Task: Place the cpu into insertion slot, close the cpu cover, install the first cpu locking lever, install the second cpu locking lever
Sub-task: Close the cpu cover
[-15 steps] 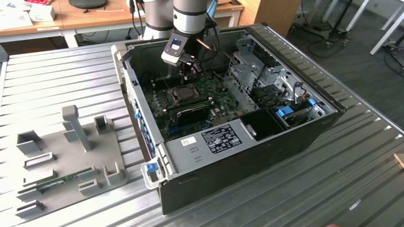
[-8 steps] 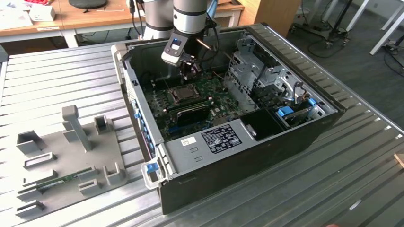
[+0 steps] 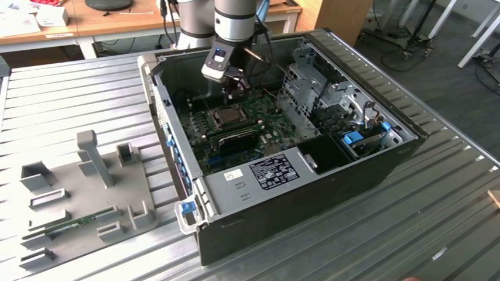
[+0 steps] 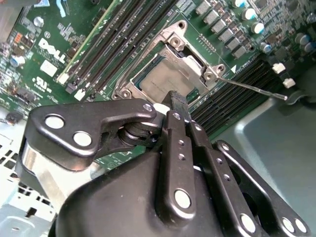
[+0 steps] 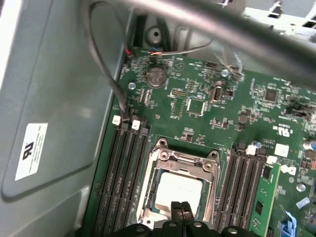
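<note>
Gripper (image 5: 180, 207) links loom closest, fingertips pinched together on nothing, just above the cpu (image 5: 177, 190), which lies seated in the slot (image 4: 123, 91) with the cover (image 5: 185, 158) down around it. One thin lever (image 4: 252, 89) juts free. I'd judge the cpu light, stiff and fragile: hold its edges, never squeeze its face.

Fwiw gripper (image 5: 180, 208) blocks one edge of the cpu cover (image 5: 183, 159) in first wrist view, pic crops the rest.

memory slots (image 5: 123, 177) flanking insertion slot (image 5: 149, 190), case wall (image 5: 54, 98) near
</note>
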Action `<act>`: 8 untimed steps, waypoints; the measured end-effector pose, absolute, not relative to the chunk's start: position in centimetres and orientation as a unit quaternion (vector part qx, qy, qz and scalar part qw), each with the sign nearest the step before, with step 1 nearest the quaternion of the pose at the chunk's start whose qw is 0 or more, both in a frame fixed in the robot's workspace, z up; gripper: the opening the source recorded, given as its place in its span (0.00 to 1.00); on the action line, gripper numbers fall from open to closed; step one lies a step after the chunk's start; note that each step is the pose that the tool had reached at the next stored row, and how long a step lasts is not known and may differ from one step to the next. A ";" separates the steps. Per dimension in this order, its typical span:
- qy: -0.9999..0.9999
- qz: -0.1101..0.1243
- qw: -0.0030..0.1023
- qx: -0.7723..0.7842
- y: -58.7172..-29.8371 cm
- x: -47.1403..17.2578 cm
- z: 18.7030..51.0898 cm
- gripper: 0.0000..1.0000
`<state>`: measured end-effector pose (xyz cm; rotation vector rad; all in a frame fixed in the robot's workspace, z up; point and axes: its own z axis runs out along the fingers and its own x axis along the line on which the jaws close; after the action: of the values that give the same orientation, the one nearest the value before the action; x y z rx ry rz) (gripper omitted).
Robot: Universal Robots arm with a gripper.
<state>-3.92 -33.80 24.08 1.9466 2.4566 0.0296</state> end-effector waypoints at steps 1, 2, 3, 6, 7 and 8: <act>0.789 0.009 0.003 0.614 -33.8 -3.9 24.1 0.11; 0.794 0.009 0.003 0.608 -33.8 -3.9 24.1 0.11; 0.799 0.009 0.003 0.601 -33.8 -3.9 24.1 0.11; 0.813 0.010 0.003 0.582 -33.8 -3.9 24.1 0.11; 0.818 0.010 0.003 0.575 -33.8 -3.9 24.1 0.11; 0.822 0.010 0.003 0.569 -33.8 -3.9 24.1 0.11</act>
<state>-3.92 -33.80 24.06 1.7835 2.5790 0.0303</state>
